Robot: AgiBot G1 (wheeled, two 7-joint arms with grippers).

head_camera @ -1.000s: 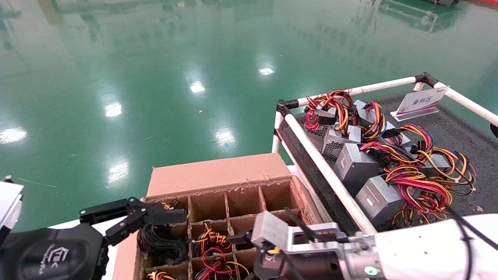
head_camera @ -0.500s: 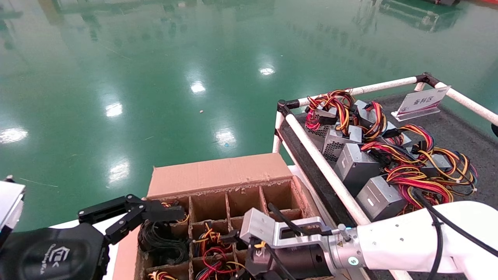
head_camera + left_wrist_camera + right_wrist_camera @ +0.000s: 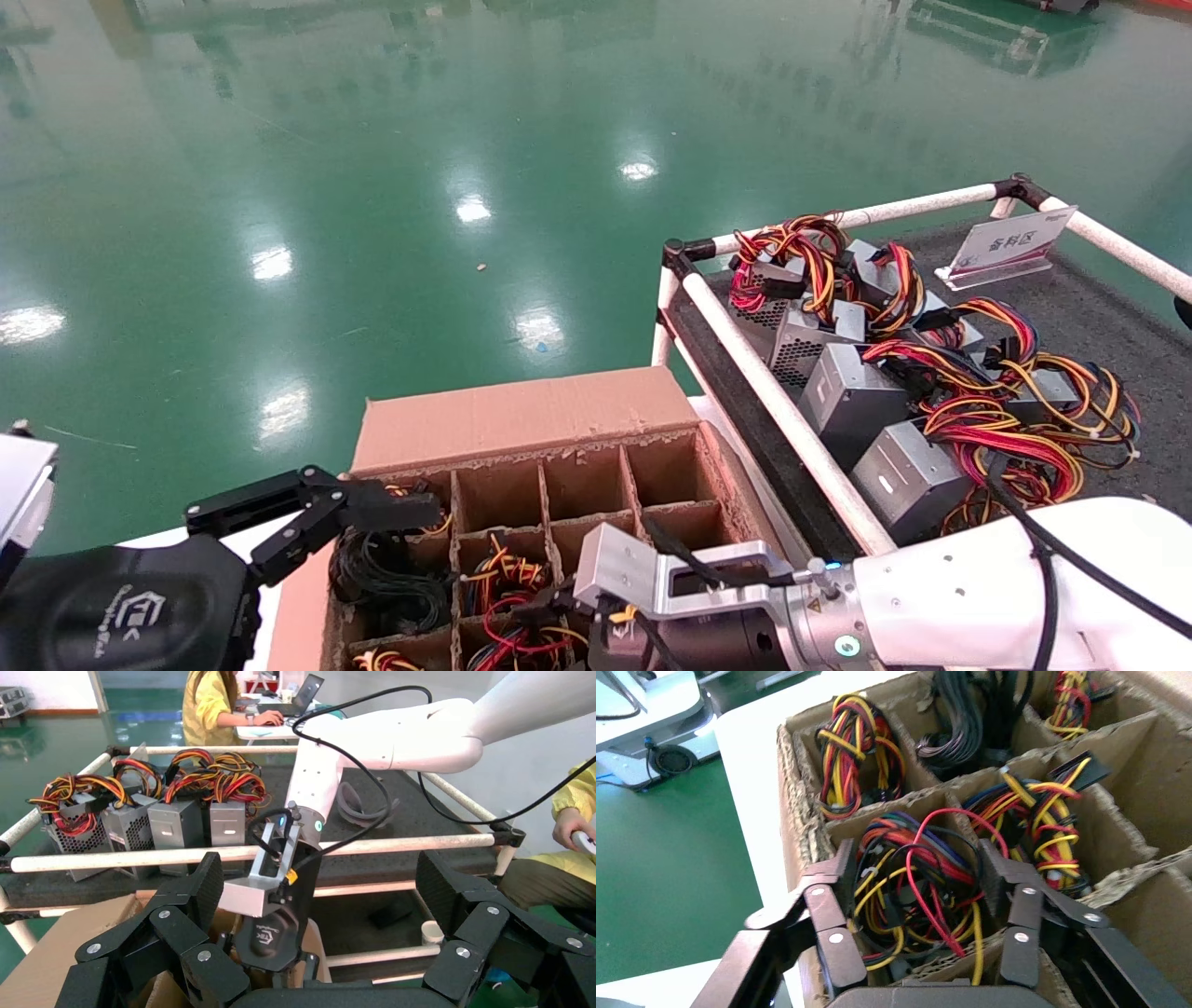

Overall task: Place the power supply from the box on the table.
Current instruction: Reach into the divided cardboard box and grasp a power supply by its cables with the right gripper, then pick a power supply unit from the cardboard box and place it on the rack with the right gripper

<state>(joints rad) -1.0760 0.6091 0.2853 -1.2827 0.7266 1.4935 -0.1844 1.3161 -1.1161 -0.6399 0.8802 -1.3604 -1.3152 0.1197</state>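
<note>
We see our left gripper (image 3: 396, 508) parked with fingers spread over the box's (image 3: 521, 419) far-left cells. Farther right, our right gripper (image 3: 916, 881) hangs low over a near cell, fingers apart on either side of the power supply's (image 3: 912, 888) wire bundle. On the table (image 3: 1099, 326) lie other grey units (image 3: 908, 475).

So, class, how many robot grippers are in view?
2. The left gripper hangs open over the left cells of the box; the right gripper, open, straddles a coloured wire bundle in a nearer cell. Neither is hidden.
</note>
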